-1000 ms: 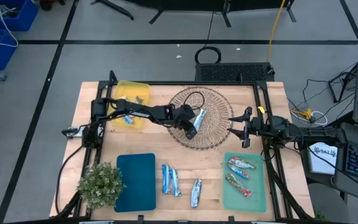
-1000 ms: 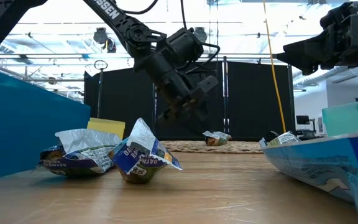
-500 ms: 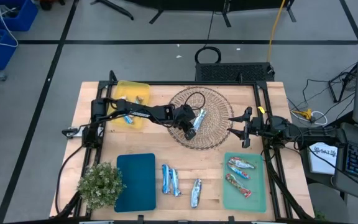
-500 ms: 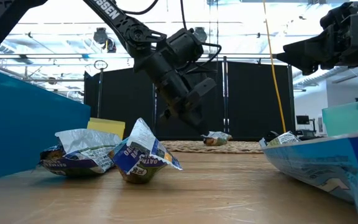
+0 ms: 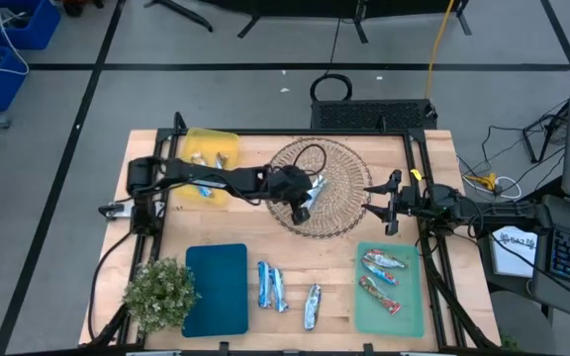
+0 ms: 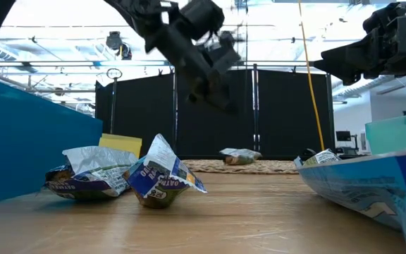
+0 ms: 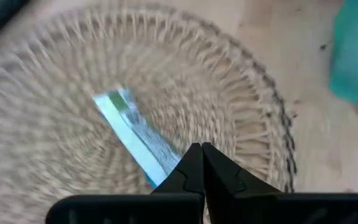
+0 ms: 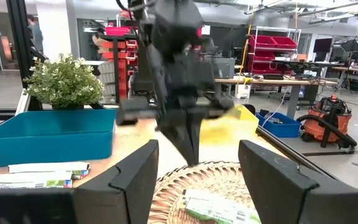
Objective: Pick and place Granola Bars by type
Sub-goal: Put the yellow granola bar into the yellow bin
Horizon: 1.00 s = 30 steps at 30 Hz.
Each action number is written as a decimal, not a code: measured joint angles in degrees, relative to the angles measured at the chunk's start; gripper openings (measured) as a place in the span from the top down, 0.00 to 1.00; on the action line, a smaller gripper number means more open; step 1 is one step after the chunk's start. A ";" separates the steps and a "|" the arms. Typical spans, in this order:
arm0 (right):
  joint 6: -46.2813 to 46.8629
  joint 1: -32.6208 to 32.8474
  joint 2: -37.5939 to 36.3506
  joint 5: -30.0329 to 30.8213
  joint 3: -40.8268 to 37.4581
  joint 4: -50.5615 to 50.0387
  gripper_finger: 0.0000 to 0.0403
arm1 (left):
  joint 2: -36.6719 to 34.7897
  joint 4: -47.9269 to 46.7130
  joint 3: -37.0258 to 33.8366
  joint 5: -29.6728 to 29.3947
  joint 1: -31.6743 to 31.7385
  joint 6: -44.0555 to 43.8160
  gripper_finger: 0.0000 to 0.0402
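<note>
Left pincer (image 5: 303, 210) now higher, shut and empty above wicker basket (image 5: 349, 158) with one bar (image 5: 317, 186); right pincer (image 5: 380, 206) open.

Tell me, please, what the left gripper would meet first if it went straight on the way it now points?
Most likely the blue bar lying in the wicker basket: the left gripper, fingers shut, points down just past the bar's end. If it misses, it meets the basket's weave. Height above is unclear.

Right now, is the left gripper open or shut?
Shut. The left gripper has its fingers pressed together above the wicker basket, the bar lying beside them, not between.
</note>
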 joint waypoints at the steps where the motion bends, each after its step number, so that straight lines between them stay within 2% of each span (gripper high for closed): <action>1: 0.01 0.01 0.00 -0.01 0.00 0.02 0.47 | -1.13 -0.48 0.00 -0.98 -0.42 0.68 1.00; 5: 0.02 0.02 0.00 0.00 0.00 0.02 0.47 | -4.17 -2.89 0.06 -3.09 -1.50 1.85 1.00; 10: 0.01 0.02 0.00 0.00 0.00 0.03 0.47 | -2.57 -2.82 0.00 -1.36 -0.66 -3.82 0.94; 13: 0.02 0.02 0.00 0.00 0.00 0.00 0.47 | 2.04 -3.13 -0.25 0.36 -0.28 -7.61 0.85; 17: 0.01 0.01 0.02 0.00 0.00 -0.01 0.47 | 5.83 -0.74 -0.33 4.50 0.11 -10.41 0.69; 23: 0.00 0.02 0.04 0.00 0.00 -0.02 0.47 | 7.27 -0.88 -0.22 3.43 2.14 -13.89 0.44; 26: 0.01 0.01 0.04 0.00 0.00 0.01 0.47 | 7.13 -0.62 -0.22 1.97 2.22 -13.98 0.36; 30: 0.02 0.02 0.04 0.00 0.00 0.00 0.47 | 6.94 -0.84 -0.22 0.30 2.24 -13.78 0.32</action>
